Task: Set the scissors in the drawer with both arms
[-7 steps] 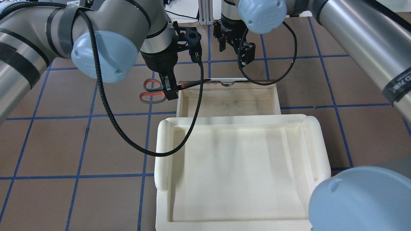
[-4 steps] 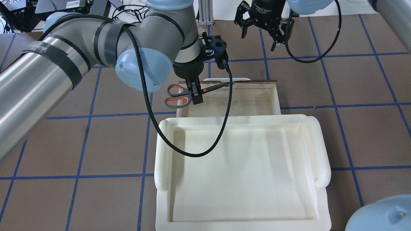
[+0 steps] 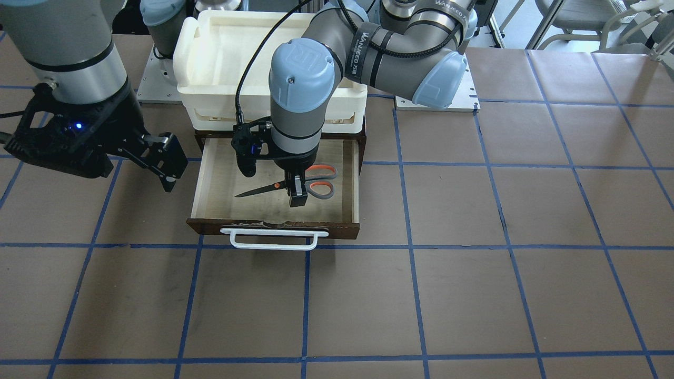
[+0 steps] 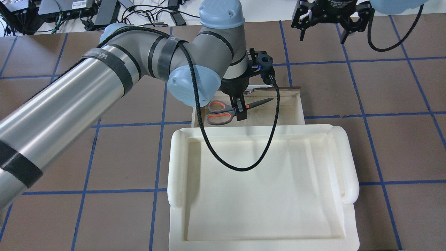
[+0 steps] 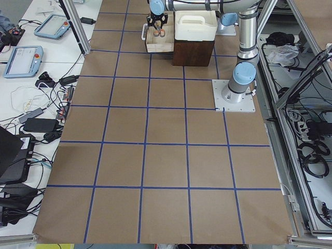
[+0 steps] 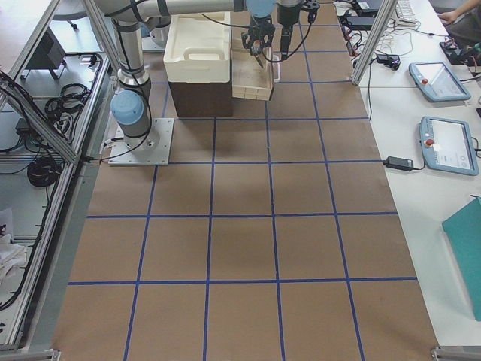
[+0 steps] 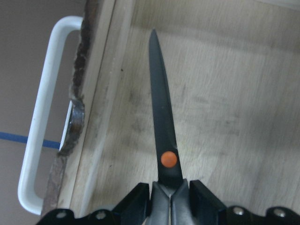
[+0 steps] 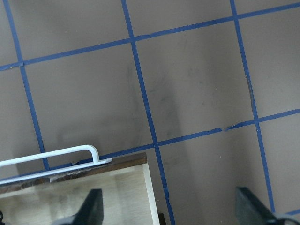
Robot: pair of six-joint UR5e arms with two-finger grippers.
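Observation:
The scissors (image 4: 259, 103) have grey handles lined orange and dark blades. My left gripper (image 4: 240, 112) is shut on them near the orange pivot and holds them level inside the outline of the open drawer (image 4: 299, 104). The blades point toward the drawer's right side, along its front with its white bar handle (image 3: 274, 245). In the left wrist view the blade (image 7: 161, 117) lies over the pale drawer floor, beside the handle (image 7: 42, 117). In the front view the scissors (image 3: 321, 181) hang under the left gripper (image 3: 296, 193). My right gripper (image 4: 322, 30) is open and empty, beyond the drawer's front right corner.
A white foam tray (image 4: 177, 167) sits on top of the cabinet, just behind the open drawer. The left arm's black cable loops over the tray. Brown table paper with blue tape lines (image 8: 145, 103) surrounds the drawer. Cables and devices lie at the far table edge.
My left gripper carried the scissors to the right, from beside the drawer's left edge to over its interior. My right gripper moved farther away from the drawer, toward the far right.

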